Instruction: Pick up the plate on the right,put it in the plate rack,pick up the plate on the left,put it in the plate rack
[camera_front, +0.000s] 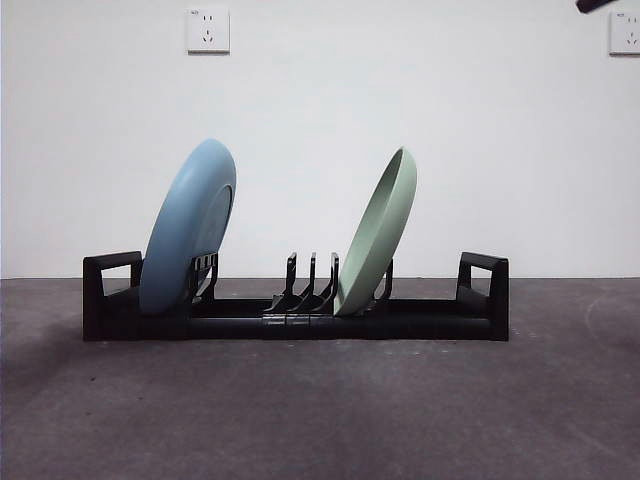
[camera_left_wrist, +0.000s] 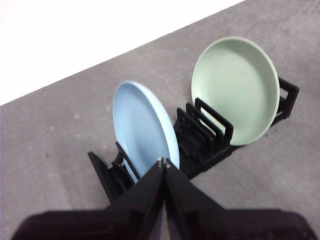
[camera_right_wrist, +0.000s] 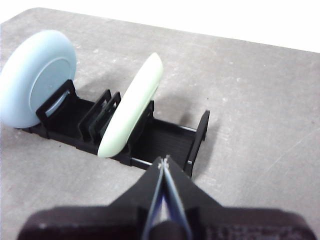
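The black plate rack (camera_front: 440, 322) (camera_left_wrist: 205, 130) (camera_right_wrist: 165, 140) lies across the table. A blue plate (camera_front: 188, 228) (camera_left_wrist: 142, 130) (camera_right_wrist: 37, 75) stands tilted in the rack's left end. A pale green plate (camera_front: 378, 232) (camera_left_wrist: 236, 87) (camera_right_wrist: 132, 105) leans in slots right of the middle. My left gripper (camera_left_wrist: 164, 162) is shut and empty, raised above the blue plate's end of the rack. Shut and empty too, my right gripper (camera_right_wrist: 163, 161) hovers over the rack's right end. In the front view only a black arm tip (camera_front: 605, 5) shows at the top right corner.
The grey table (camera_front: 320, 410) surrounds the rack on all sides. A white wall with two sockets (camera_front: 208, 30) rises behind it. Several empty dividers (camera_front: 305, 285) stand between the two plates.
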